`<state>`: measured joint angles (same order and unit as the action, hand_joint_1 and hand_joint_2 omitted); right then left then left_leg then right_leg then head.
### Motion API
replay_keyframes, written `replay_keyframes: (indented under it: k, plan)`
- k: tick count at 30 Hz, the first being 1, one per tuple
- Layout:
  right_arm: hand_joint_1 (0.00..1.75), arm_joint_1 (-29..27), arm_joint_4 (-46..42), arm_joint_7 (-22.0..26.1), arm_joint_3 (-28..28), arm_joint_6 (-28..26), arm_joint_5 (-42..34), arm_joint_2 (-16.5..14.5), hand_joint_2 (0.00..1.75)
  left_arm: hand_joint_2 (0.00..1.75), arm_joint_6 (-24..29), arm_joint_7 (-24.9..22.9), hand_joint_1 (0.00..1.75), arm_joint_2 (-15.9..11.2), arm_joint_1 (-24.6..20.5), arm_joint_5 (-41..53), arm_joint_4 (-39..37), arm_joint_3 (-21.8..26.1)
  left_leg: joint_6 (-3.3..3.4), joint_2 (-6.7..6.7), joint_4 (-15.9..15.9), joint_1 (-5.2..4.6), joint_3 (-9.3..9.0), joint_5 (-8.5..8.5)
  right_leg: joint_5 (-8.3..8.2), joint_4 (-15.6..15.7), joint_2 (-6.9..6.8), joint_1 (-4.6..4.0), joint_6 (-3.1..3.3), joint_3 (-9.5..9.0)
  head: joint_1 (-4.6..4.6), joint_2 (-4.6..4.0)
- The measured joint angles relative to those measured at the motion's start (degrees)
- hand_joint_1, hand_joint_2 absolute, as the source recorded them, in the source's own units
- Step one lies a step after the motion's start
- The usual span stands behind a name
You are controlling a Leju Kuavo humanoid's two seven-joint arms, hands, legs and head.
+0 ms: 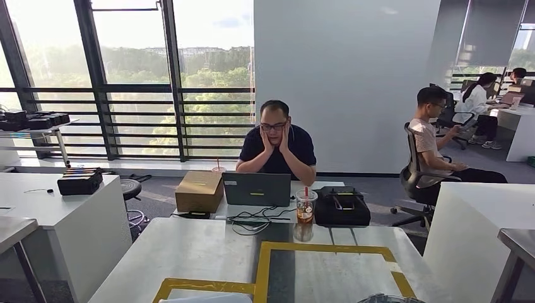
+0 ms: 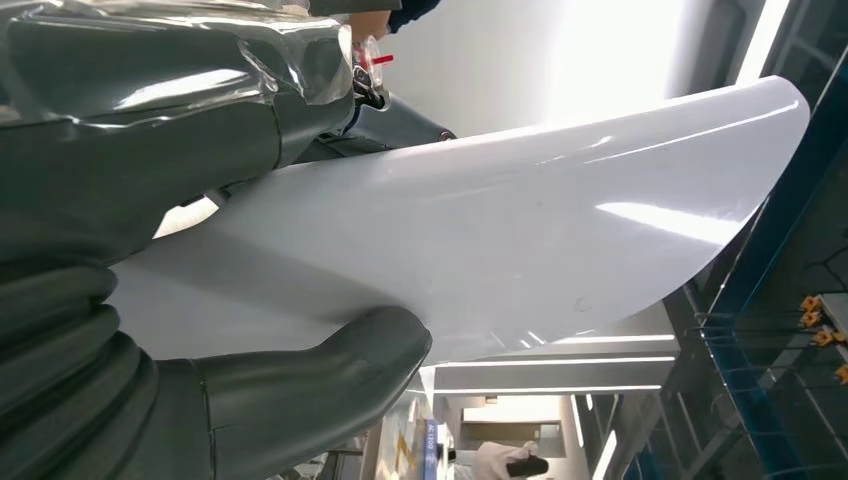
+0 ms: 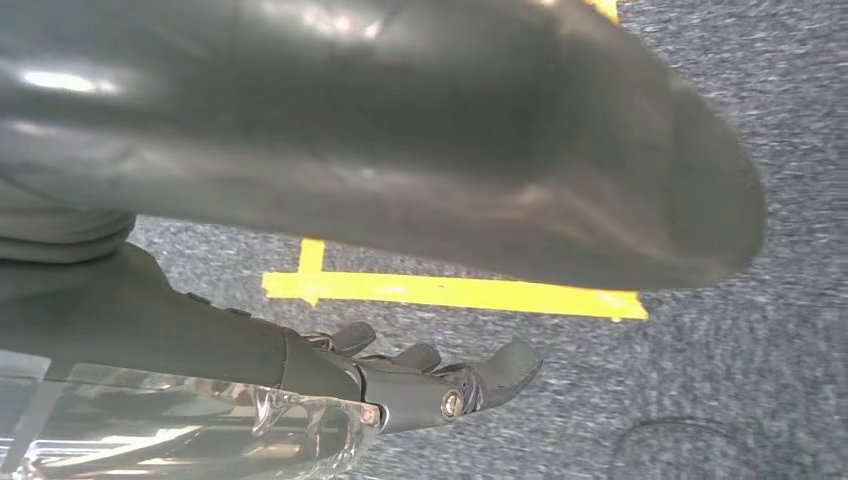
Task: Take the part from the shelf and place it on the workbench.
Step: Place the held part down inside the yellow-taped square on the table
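The left hand [image 2: 130, 250] holds the part, a large, thin, curved sheet of glossy white plastic [image 2: 520, 230], pinched between the thick grey thumb on one face and the dark fingers [image 2: 200, 90] on the other. The panel's smooth surface carries long bright reflections and sweeps out from the grip to a rounded far corner, so most of it hangs unsupported beyond the hand. In the head view, a pale sliver at the bottom edge [image 1: 205, 298] is probably the near rim of this same panel, though too little of it shows to be sure.

The pick from the shelf appears to be done, and the step in hand is the carry and set-down. Ahead lies the workbench, a pale grey tabletop [image 1: 189, 252] with a matt, faintly streaked finish and a rectangle marked in yellow tape [image 1: 328, 249], which looks like the intended landing zone. The next move calls for bringing the panel over that rectangle, lowering it level so the free end does not touch first and tip, and only then spreading the fingers.

The right hand [image 3: 420, 375] hangs over speckled grey carpet crossed by yellow floor tape [image 3: 450, 292]; its dark fingers are loosely extended and hold nothing.

Beyond the marked zone stand a clear plastic cup of amber drink with a red straw [image 1: 305, 206], a brown cardboard box [image 1: 199, 191], a dark laptop [image 1: 257, 189] and a black bag [image 1: 342, 207], with a person seated behind them.
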<state>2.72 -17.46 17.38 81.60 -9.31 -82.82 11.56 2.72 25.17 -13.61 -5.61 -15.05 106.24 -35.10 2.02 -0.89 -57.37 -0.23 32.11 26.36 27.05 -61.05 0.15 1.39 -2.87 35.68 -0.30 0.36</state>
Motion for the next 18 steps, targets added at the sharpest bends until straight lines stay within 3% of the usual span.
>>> replay_keyframes:
  k: [2,4,6,9,11,12,15,16,18]
  plan:
    - [0.0,-0.01,0.0,-0.03,-0.01,0.0,0.0,0.01,0.0,1.75,-0.12,-0.21,1.75,-0.03,0.01,-0.15,-0.01,0.02,-0.57,-0.02,-0.49,-0.21,-0.07,0.72,-1.31,2.79,-0.04,-0.21,0.98,-1.25,-0.06,-0.01]
    - [0.0,-0.01,-0.01,-0.07,-0.01,0.0,0.01,-0.03,0.0,1.75,-0.16,-0.29,1.75,-0.04,0.06,-0.23,-0.02,0.06,-0.99,0.02,-0.64,-0.15,-0.1,1.06,-1.33,2.81,-0.02,-0.28,2.02,-1.42,-0.17,0.01]
    - [0.0,0.0,-0.03,-0.07,-0.04,-0.01,0.02,-0.06,0.0,1.75,-0.16,-0.3,1.75,-0.05,0.09,-0.27,-0.01,0.12,-1.61,0.19,-2.53,0.07,0.68,2.29,-1.24,2.93,-0.01,-0.04,2.67,-1.71,-0.31,0.01]
    - [0.0,0.02,-0.04,-0.07,-0.1,-0.03,0.04,-0.03,0.0,1.75,-0.16,-0.3,1.75,-0.05,0.25,-0.37,-0.01,0.16,-2.49,0.49,-12.56,0.56,5.77,6.71,-0.94,2.98,0.0,0.01,3.27,-2.1,-0.51,0.01]
    - [0.0,0.02,-0.04,-0.07,-0.1,-0.04,0.08,-0.04,0.0,1.75,-0.16,-0.3,1.75,-0.06,0.5,-0.41,-0.02,0.15,-2.61,0.57,-17.02,0.73,8.75,7.36,-0.78,2.97,0.03,-0.1,3.41,-2.23,-0.56,0.01]
    - [0.0,0.01,-0.04,-0.07,-0.11,-0.04,0.11,-0.06,0.0,1.75,-0.16,-0.3,1.75,-0.08,0.58,-0.41,-0.02,0.16,-2.48,0.57,-16.06,0.75,8.71,6.06,-0.69,2.97,0.09,-0.17,3.42,-2.38,-0.59,0.01]
    - [0.0,0.05,-0.07,-0.07,-0.11,-0.04,0.26,-0.27,0.0,1.75,-0.16,-0.31,1.75,-0.13,0.64,-0.39,0.0,0.38,-1.12,0.66,-5.03,0.3,4.1,0.11,-0.34,2.99,0.28,-0.42,3.25,-2.94,-0.63,-0.01]
    - [0.0,0.06,-0.09,-0.07,-0.12,-0.05,0.3,-0.32,0.0,1.75,-0.16,-0.31,1.75,-0.13,0.64,-0.39,0.01,0.48,-0.66,0.73,-2.42,0.0,2.94,-0.72,-0.24,3.0,0.3,-0.43,3.1,-2.95,-0.67,0.0]
    - [0.0,0.07,-0.16,-0.09,-0.13,-0.06,0.37,-0.41,0.0,1.75,-0.16,-0.31,1.75,-0.15,0.75,-0.23,0.02,0.64,-0.2,0.84,-0.89,-0.5,2.3,-0.64,-0.13,3.09,0.27,-0.41,2.6,-2.89,-0.64,0.01]
